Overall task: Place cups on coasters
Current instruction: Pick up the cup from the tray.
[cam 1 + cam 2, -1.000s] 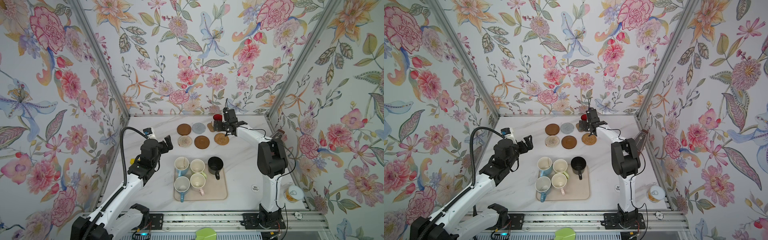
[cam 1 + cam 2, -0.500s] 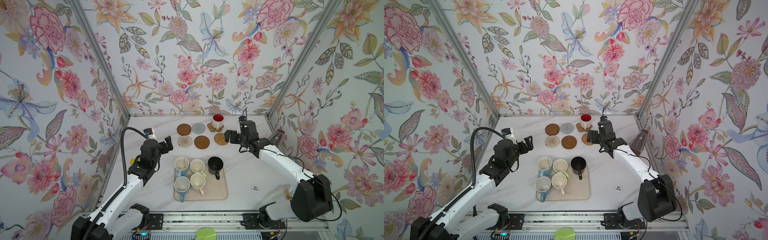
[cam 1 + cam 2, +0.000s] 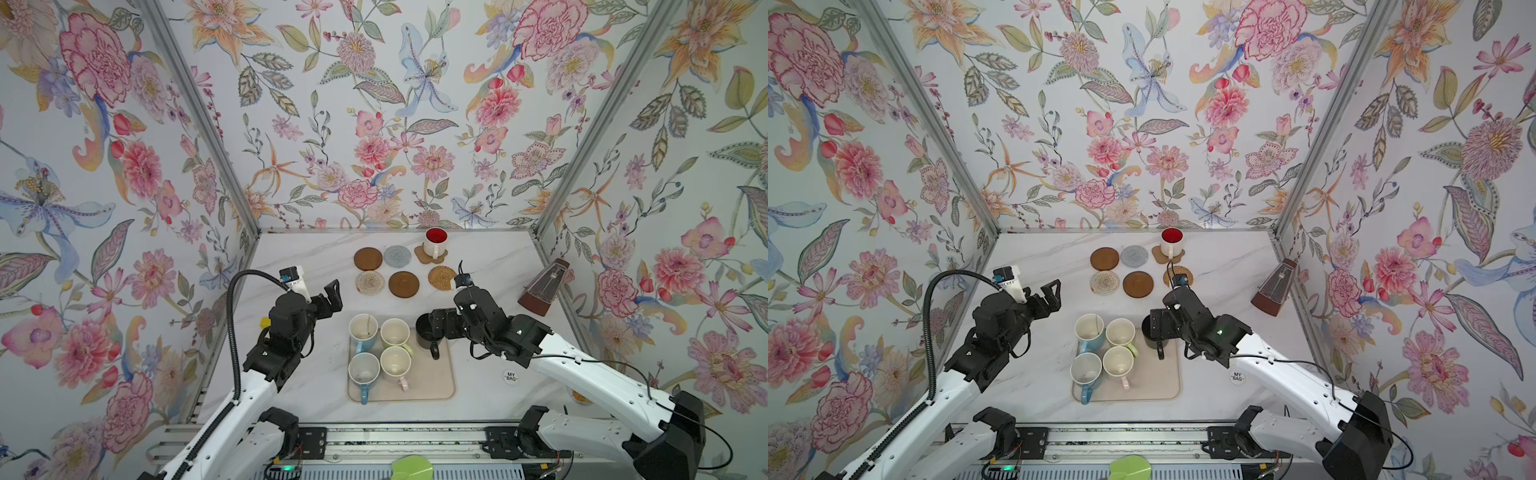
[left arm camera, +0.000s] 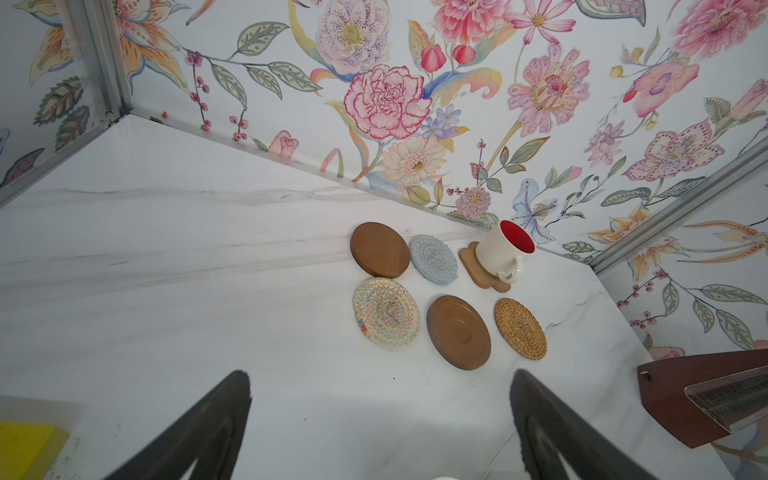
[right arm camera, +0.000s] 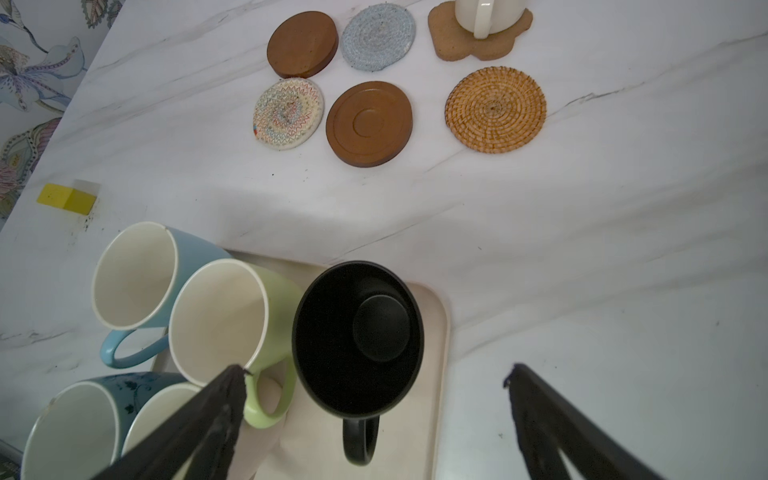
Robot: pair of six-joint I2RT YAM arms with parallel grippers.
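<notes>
My right gripper (image 5: 374, 370) is spread as wide as it goes and holds nothing. It hangs over the black mug (image 5: 332, 332), which stands upright at the back right corner of the beige tray (image 3: 432, 382) with its handle pointing toward my base. In the right wrist view the mug sits between my two fingers (image 5: 199, 419), nearer the one on the pale green mug's (image 5: 266, 299) side. I cannot tell whether that finger touches the green mug. The other finger is well apart from the black mug, over bare table (image 5: 582, 249).

My left gripper (image 3: 330, 297) is just as wide open and empty. It is raised above the table to the left of the tray and faces the coasters.

A second ago my right gripper was at the back, around the white mug (image 3: 435, 243). Half a second ago it had drawn back beside the golden rattan coaster (image 3: 440, 277), and now it has come forward to the tray. The white mug stays where I let it go, upright on the tan flower coaster (image 3: 424, 257). My left arm has moved only slightly. The two dark brown discs (image 3: 368, 258), the grey coaster (image 3: 397, 256), the cream woven coaster (image 3: 369, 282) and the rattan one are bare as before. The two light blue mugs (image 3: 363, 332), the green one and the pale pink mug (image 3: 395, 363) are still bunched at the tray's left side.
</notes>
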